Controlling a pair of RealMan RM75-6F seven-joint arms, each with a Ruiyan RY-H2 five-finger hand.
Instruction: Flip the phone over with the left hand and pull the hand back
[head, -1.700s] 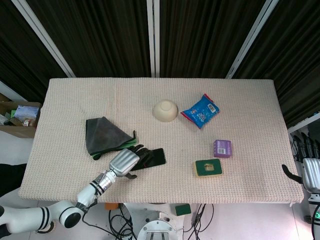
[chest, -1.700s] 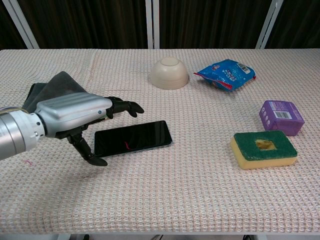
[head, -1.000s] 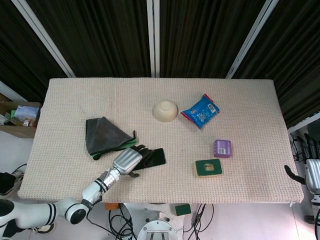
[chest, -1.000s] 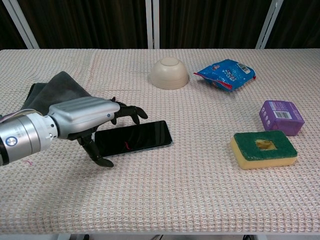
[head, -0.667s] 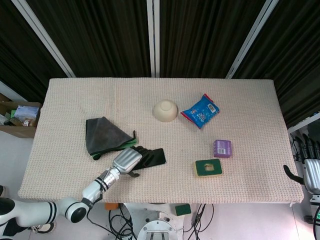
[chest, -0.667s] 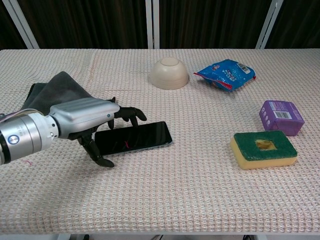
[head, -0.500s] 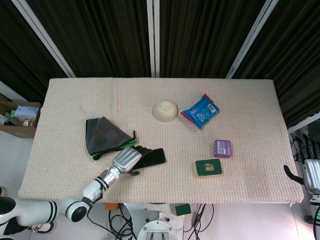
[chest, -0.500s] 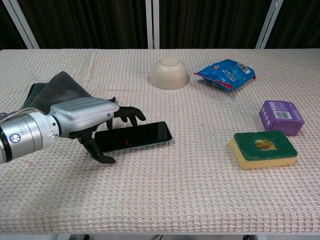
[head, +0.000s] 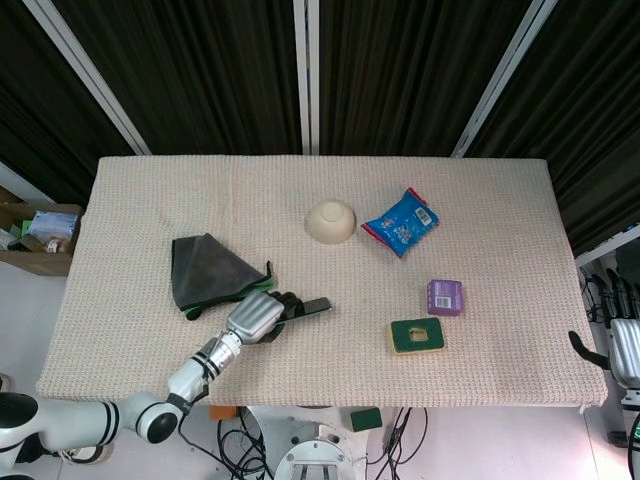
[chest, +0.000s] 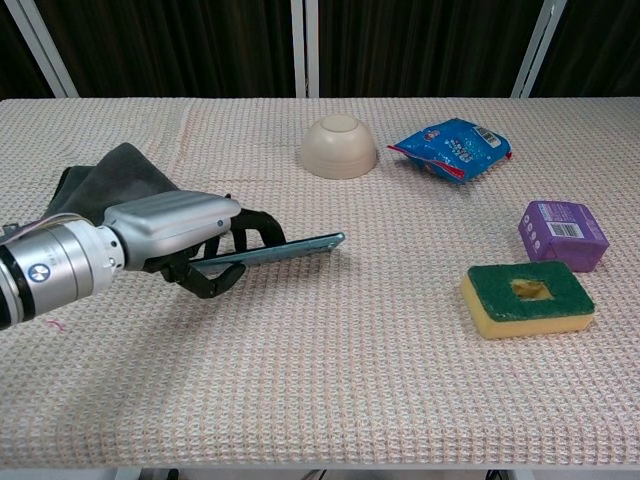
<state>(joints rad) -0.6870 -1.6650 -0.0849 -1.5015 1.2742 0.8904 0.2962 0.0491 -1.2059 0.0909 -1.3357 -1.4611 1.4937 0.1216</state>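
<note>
Crowding the left part of the woven table (chest: 330, 380) is a dark grey cloth (chest: 105, 180), lying just behind the left hand (chest: 175, 228) and partly hidden by it in the chest view; a strip of green shows at the cloth's near edge from the head view. Farther back near the middle sits an upturned cream bowl (chest: 339, 146), and to its right a blue snack packet (chest: 451, 144). At the right side a small purple box (chest: 563, 234) stands just behind a green-topped yellow sponge (chest: 527, 298). None of these touches the phone (chest: 285, 247).

The phone is near the table's left-middle, raised off the surface and seen nearly edge-on in the chest view, its thin side facing the camera and its free end pointing right. The left hand's dark fingers (chest: 255, 226) curl over its far side while the thumb hooks beneath, so the hand is clamped on the phone's left end.

The right hand (head: 622, 345) hangs off the table's right edge; only part shows, with its thumb well apart from the other fingers.
</note>
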